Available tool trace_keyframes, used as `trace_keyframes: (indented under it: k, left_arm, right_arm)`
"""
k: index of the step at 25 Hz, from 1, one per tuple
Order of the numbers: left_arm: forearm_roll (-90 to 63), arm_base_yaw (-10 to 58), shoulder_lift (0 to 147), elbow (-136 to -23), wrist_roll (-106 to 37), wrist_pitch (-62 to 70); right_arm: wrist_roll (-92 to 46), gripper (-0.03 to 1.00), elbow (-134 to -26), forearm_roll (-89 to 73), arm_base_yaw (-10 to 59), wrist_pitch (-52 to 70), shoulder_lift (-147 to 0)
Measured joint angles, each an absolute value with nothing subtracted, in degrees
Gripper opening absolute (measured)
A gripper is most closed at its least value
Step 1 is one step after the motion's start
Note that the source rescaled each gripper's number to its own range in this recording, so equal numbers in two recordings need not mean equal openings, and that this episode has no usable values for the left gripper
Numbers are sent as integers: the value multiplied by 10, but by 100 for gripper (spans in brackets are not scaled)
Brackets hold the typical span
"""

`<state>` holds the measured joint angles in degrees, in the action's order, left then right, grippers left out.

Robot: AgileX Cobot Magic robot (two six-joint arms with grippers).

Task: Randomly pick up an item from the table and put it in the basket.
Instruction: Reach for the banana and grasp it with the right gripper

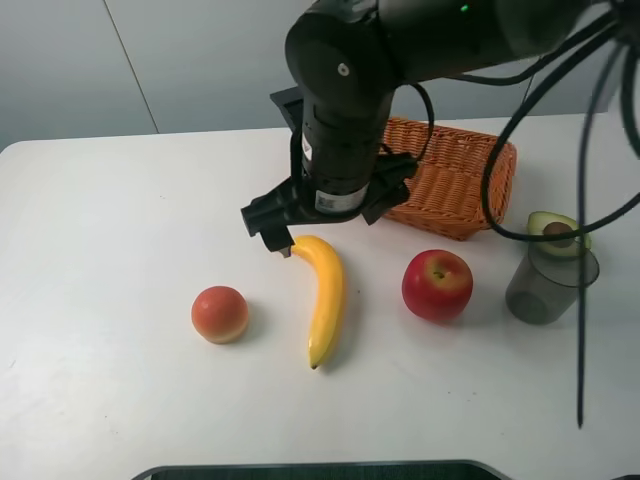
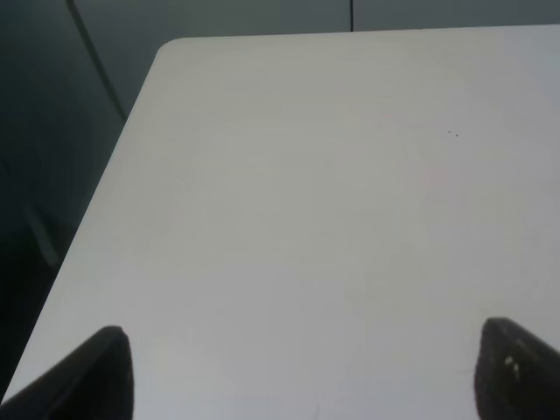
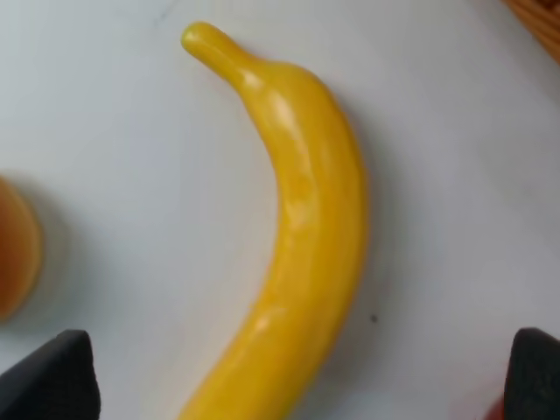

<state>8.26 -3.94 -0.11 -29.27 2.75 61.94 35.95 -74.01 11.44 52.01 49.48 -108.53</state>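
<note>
Your banana lies flat on the table, outside the basket, with its stem end under the right arm and its dark tip pointing toward the front edge. The right gripper hangs just above the banana's stem half, its jaws spread wide with one fingertip on each side of the fruit and neither touching it. Just beside the banana on one side you have a round orange-pink fruit, and on the other a red apple, both apart from it. The wicker basket sits behind the apple, partly hidden by the arm. A grey cup with an avocado half in its mouth stands beside the apple. Your left gripper is also spread apart, holding nothing, over bare tabletop near a rounded corner.
</note>
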Motion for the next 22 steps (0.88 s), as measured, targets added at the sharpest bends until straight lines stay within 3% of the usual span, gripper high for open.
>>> trace_keyframes:
  k: [9,22]
  left_arm:
    - [83,-39,-1,-293,28,619]
    - [83,-39,-1,-293,28,619]
  right_arm:
    - [408,100,-780,110,517,492,-1192]
    - [447,100,-781,110,496,452,-1226]
